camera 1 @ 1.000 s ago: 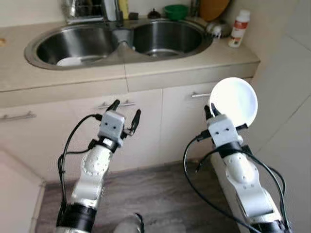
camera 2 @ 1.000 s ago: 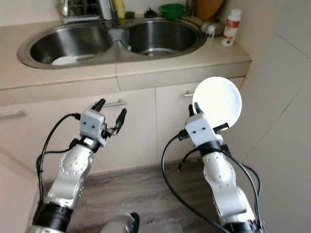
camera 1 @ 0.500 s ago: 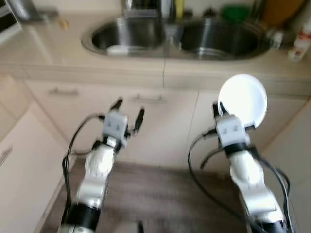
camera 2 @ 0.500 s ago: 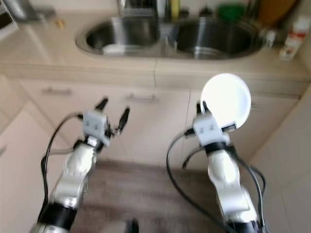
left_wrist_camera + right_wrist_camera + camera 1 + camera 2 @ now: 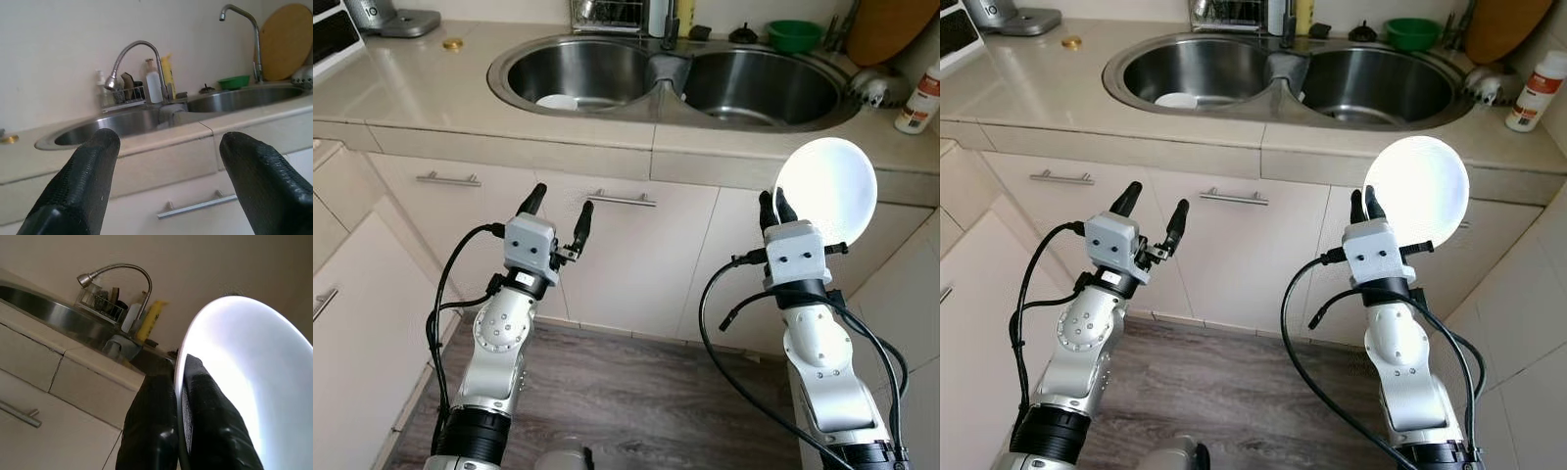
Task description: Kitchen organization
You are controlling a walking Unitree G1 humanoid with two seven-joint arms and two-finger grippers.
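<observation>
My right gripper (image 5: 771, 207) is shut on the rim of a white plate (image 5: 826, 191), held upright in front of the lower cabinets below the right sink basin (image 5: 760, 86). In the right wrist view the two fingers (image 5: 151, 421) pinch the plate (image 5: 249, 367) edge. My left gripper (image 5: 556, 210) is open and holds nothing, raised before the cabinet drawer handle (image 5: 622, 200). Another white plate (image 5: 557, 101) lies in the left sink basin (image 5: 578, 70).
A green bowl (image 5: 794, 35), a wooden board (image 5: 890, 27) and a white bottle (image 5: 921, 98) stand behind and right of the sink. A dish rack (image 5: 609, 14) and faucet (image 5: 138, 54) sit at the back. A closed cabinet door (image 5: 347, 333) is at my left. Wood floor lies below.
The camera has swung and steadied, so the sink sits more to the right and is sharp. Both arms have moved up a little, with the plate still held in the right gripper.
</observation>
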